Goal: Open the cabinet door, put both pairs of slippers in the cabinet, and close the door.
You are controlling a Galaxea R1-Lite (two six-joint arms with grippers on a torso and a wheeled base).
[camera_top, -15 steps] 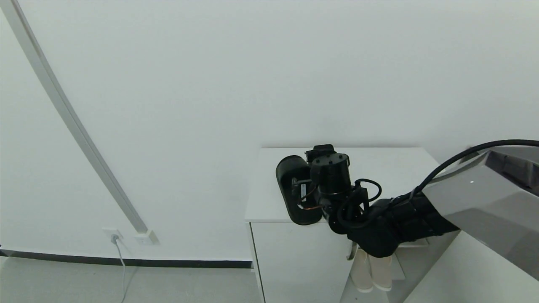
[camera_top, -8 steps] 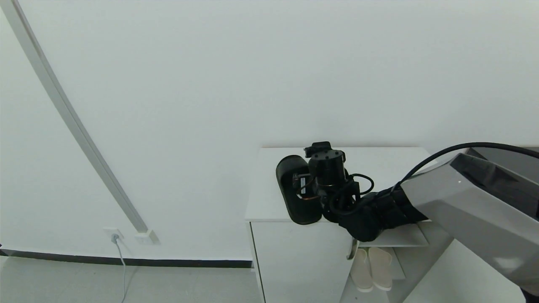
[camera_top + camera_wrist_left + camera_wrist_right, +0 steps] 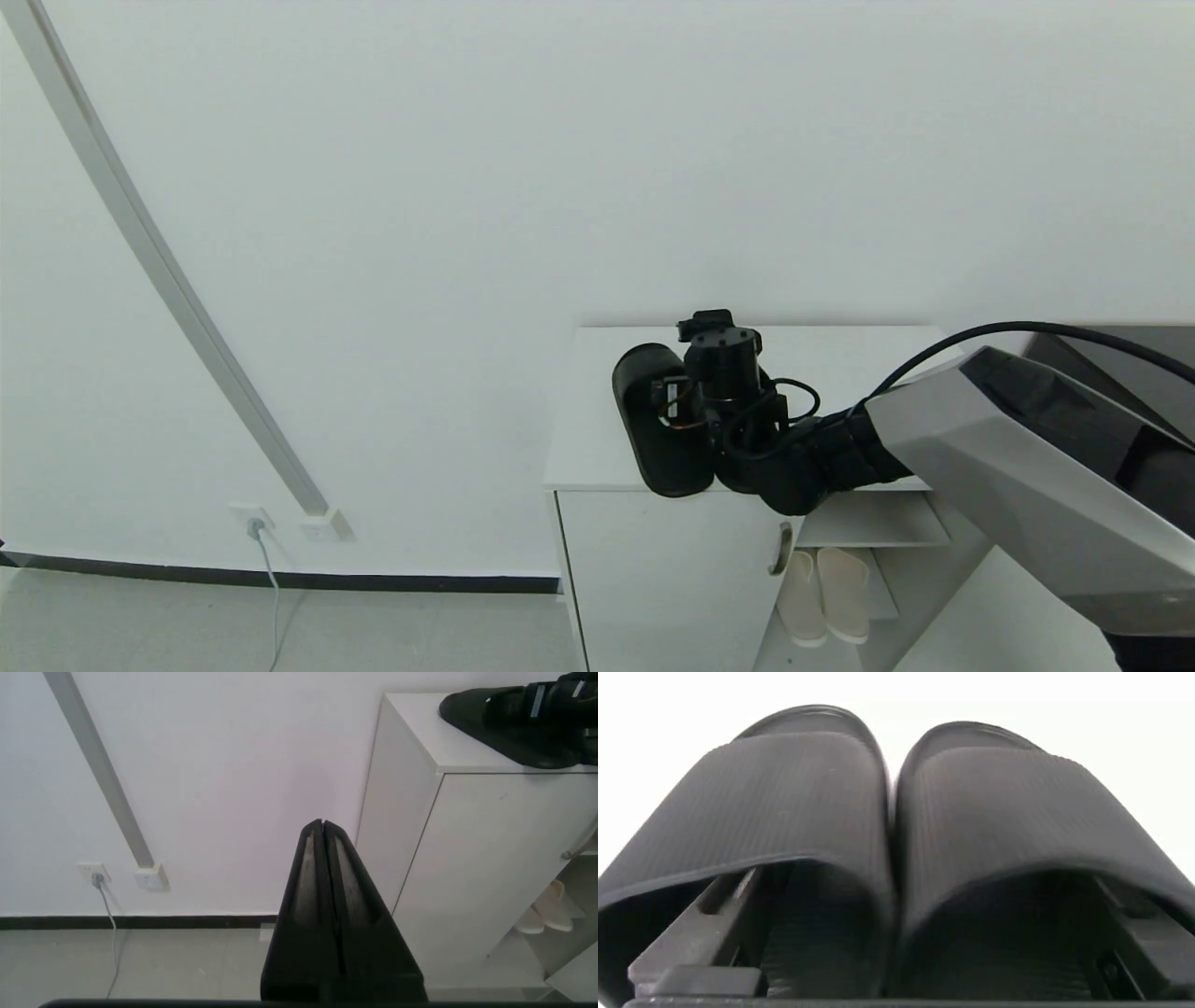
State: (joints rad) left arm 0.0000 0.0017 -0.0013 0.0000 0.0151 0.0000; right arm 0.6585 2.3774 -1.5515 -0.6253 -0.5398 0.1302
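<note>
Two black ribbed slippers (image 3: 653, 425) are lying on the white cabinet's (image 3: 597, 453) front edge, right end effector (image 3: 920, 887) gaping wide inside them.

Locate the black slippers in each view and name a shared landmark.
Head view: black slippers on top of the white cabinet.
Left wrist view: far off, on that cabinet.
Right wrist view: close up, side by side.
Shared landmark: the white cabinet, in head and left wrist views.

Blk slippers (image 3: 803, 812) matt ribbed rubber; cabinet (image 3: 653, 579) smooth (satin) wht.
</note>
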